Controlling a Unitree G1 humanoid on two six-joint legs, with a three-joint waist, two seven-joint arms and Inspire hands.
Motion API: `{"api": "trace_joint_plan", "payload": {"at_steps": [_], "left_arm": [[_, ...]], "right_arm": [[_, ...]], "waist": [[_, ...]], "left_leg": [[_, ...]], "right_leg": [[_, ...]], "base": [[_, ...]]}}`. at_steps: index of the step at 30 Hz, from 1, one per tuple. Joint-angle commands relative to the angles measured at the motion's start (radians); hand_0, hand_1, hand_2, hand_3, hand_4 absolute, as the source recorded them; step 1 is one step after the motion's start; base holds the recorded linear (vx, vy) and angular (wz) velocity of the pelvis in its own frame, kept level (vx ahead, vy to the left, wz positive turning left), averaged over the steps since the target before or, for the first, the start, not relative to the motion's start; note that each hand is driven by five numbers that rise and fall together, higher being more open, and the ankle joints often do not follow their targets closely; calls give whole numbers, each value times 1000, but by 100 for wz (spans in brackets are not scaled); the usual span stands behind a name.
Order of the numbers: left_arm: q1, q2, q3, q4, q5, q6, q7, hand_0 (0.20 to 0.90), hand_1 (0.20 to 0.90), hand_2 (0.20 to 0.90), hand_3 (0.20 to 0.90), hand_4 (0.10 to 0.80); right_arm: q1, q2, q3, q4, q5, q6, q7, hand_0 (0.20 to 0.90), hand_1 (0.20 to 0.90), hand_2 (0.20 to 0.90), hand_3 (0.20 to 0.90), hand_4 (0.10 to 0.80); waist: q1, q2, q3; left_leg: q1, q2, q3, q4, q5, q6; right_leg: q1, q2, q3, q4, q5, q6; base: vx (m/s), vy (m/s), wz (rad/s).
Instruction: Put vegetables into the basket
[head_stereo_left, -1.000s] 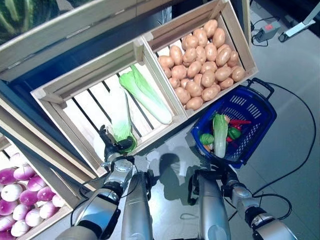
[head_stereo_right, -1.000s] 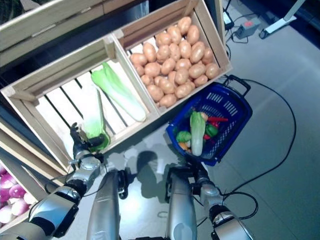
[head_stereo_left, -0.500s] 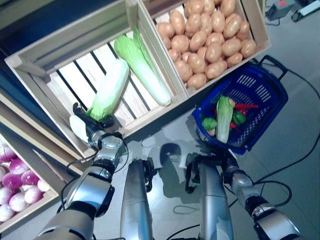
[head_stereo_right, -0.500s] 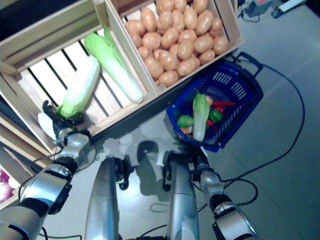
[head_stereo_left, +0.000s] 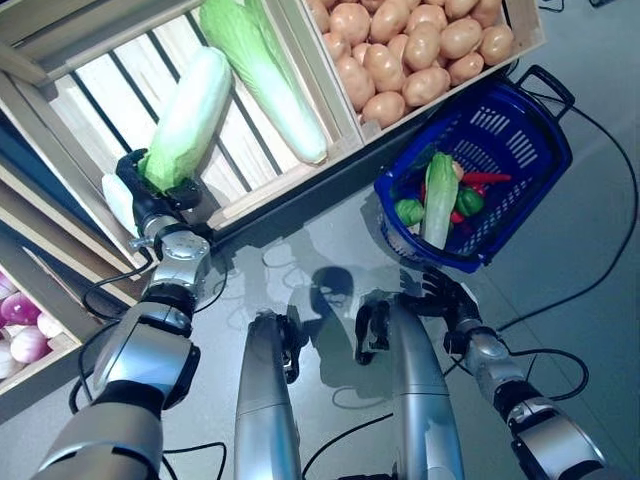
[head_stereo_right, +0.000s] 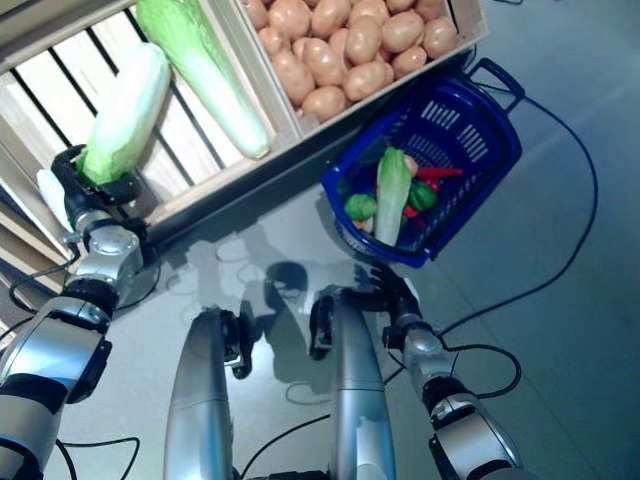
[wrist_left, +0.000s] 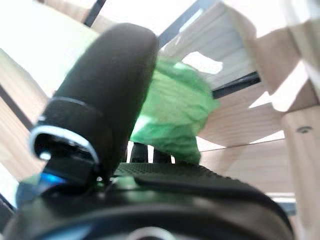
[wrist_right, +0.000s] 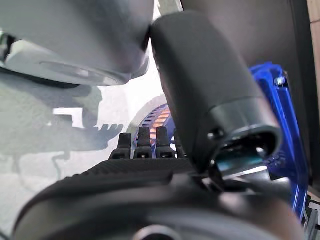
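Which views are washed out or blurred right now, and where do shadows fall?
Left wrist view: the crate slats are blown out white, and the thumb of the left hand is blurred. Right wrist view: the right hand is blurred too. Left eye view: dark shadows lie on the glossy floor below the basket.

Both eye views are looking steeply down, sharing the crates (head_stereo_left: 300, 80) and basket (head_stereo_left: 520, 150); wrist cameras are peering closely along each hand.
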Motion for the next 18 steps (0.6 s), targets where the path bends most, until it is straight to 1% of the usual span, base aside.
{"api": "trace_joint_plan", "payload": {"at_steps": [1, 5, 10, 14, 15, 18], "left_arm": [[12, 12, -37, -24, 11, -35, -57, 300, 300, 300, 300, 400], [37, 13, -31, -32, 9, -41, -61, 300, 300, 300, 300, 400], [83, 13, -16, -38, 12, -56, -88, 300, 300, 300, 300, 400], [148, 3, 0, -46, 6, -66, -111, 300, 300, 300, 300, 400], [151, 3, 2, -46, 6, -65, -113, 300, 300, 300, 300, 400], [207, -3, 28, -60, -3, -77, -141, 300, 300, 300, 300, 400]], "right_arm": [[162, -54, 10, 42, -86, 5, -18, 900, 900, 900, 900, 800], [171, -54, 8, 39, -96, 9, -23, 900, 900, 900, 900, 800], [184, -49, 8, 49, -125, 17, -24, 900, 900, 900, 900, 800], [216, -40, -3, 68, -137, 17, -13, 900, 900, 900, 900, 800], [218, -39, -3, 68, -137, 17, -12, 900, 900, 900, 900, 800], [253, -34, -12, 59, -143, 3, 2, 900, 900, 900, 900, 800]], "waist": [[-26, 5, -21], [-27, 12, -32], [-26, 24, -67], [-16, 36, -123], [-15, 36, -124], [-7, 41, -158]], "left_leg": [[119, -15, 79, -136, 50, 52], [165, -10, 95, -185, 63, 43], [269, -12, 122, -323, 103, 22], [419, -22, 140, -515, 165, 6], [429, -23, 141, -525, 168, 5], [526, -32, 149, -633, 199, 1]], "right_leg": [[162, -10, 17, -124, 78, -26], [198, -16, 18, -171, 94, -18], [283, -30, 18, -280, 132, -6], [415, -57, 0, -425, 177, 9], [424, -58, -1, -434, 179, 10], [519, -75, -19, -530, 201, 19]], "base": [[28, 15, 12], [25, 22, 3], [41, 45, -7], [99, 56, -16], [117, 34, -16], [106, 37, -10]]}}
